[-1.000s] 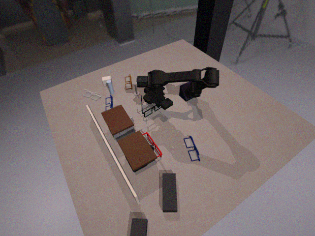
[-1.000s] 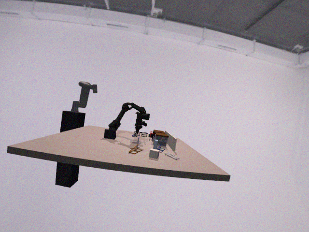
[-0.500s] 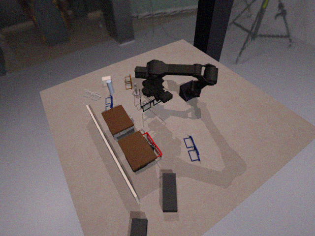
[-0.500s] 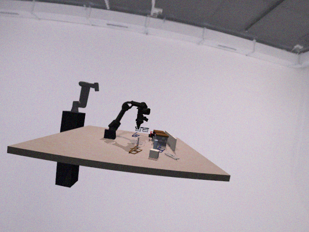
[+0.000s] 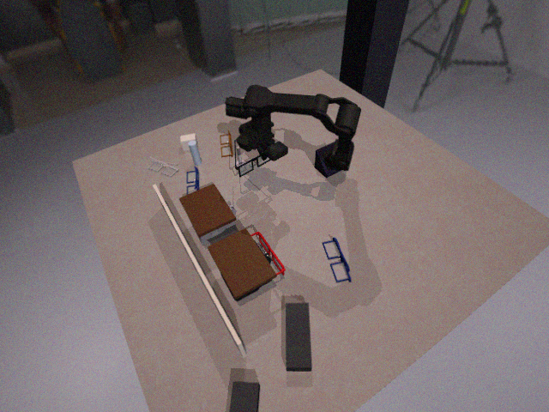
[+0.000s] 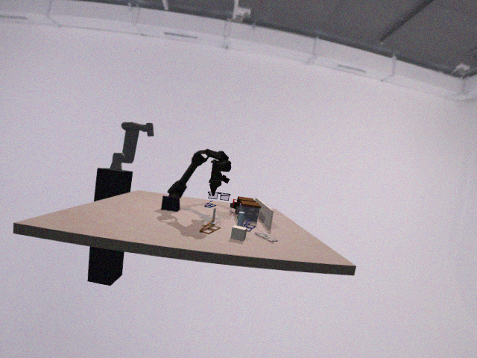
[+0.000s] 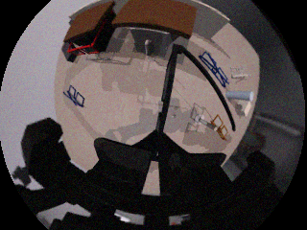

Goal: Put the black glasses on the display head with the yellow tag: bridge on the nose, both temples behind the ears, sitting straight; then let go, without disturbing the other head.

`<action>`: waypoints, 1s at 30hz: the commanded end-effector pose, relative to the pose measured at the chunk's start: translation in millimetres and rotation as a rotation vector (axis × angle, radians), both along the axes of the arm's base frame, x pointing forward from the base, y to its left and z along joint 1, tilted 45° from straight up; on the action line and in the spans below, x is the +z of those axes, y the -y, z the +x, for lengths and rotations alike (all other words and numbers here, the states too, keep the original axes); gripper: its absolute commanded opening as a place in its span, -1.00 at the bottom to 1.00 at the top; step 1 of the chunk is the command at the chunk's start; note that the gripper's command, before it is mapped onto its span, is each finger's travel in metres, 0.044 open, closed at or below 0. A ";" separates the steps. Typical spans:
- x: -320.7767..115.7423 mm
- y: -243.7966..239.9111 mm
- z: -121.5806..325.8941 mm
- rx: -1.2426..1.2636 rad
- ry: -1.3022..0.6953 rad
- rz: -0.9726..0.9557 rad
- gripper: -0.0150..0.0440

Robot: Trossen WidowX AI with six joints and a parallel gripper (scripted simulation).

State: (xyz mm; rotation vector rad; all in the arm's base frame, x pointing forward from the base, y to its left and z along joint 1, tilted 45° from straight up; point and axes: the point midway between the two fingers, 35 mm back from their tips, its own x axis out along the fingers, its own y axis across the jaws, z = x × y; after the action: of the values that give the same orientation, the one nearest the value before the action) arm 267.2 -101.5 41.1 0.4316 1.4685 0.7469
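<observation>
My gripper (image 5: pixel 267 154) (image 6: pixel 213 193) (image 7: pixel 157 132) is shut on the black glasses (image 5: pixel 238 171) (image 6: pixel 219 194) (image 7: pixel 169 91) near one end of their front frame. They hang above the table, temples unfolded, clear of both heads. In the wrist view the front is seen nearly edge-on, with one temple reaching to the right. A pale head (image 5: pixel 232 206) (image 7: pixel 147 44) shows partly at the front of one brown-topped housing. A dark head (image 5: pixel 266 253) is at the other housing, with red glasses (image 5: pixel 277 258) (image 7: pixel 79 49) in front of it. I cannot make out the yellow tag.
Brown roofs (image 5: pixel 207 209) (image 5: pixel 241 263) cover the heads; a long white panel (image 5: pixel 197 266) (image 6: pixel 265 215) stands behind. Blue glasses (image 5: pixel 342 261), orange glasses (image 5: pixel 231 145), a light-blue cylinder (image 5: pixel 194 153) (image 7: pixel 240 95) and a white box (image 6: pixel 238 232) are on the table. A dark block (image 5: pixel 298 336) is near one edge.
</observation>
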 end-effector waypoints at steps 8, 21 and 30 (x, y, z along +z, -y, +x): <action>-53.6 51.7 -16.8 0.008 -0.007 0.003 -0.49; -84.9 78.1 -33.4 0.011 -0.006 0.010 -0.49; -102.4 62.7 -33.6 0.011 -0.005 0.010 -0.49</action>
State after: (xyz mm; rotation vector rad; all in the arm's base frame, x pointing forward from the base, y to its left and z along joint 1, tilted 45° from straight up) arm 235.5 -174.9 -50.4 0.4155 1.4675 0.7543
